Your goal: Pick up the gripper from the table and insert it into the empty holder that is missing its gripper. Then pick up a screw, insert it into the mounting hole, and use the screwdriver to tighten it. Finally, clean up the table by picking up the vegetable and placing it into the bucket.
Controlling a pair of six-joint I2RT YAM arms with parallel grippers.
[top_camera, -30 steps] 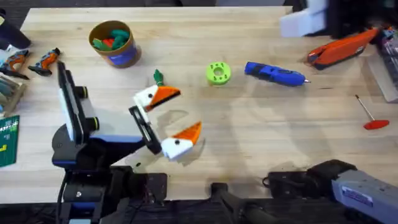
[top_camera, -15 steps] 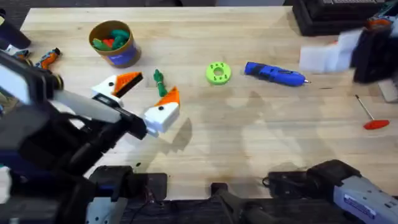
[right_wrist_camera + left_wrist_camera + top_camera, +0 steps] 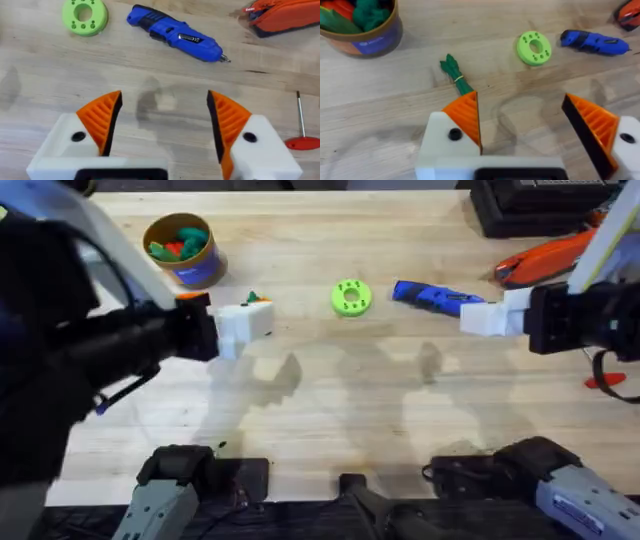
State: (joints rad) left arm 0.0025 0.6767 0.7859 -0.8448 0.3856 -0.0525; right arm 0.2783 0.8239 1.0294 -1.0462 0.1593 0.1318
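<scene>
Left gripper (image 3: pixel 522 130) shifted toward knobby green vegetable (image 3: pixel 456 77), ribbed orange pads spread, empty; right gripper (image 3: pixel 162 125) also open, empty.

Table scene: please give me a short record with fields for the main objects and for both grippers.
vegetable: dark green, lying on the table, free of any gripper
bucket: tan tub with blue band, toy items inside
screwdriver: blue, lying on its side
green disc: flat on the table, beside the screwdriver
left gripper: open, empty, over the table close to the vegetable
right gripper: open, empty, near the screwdriver
red-handled tool: on the table
</scene>
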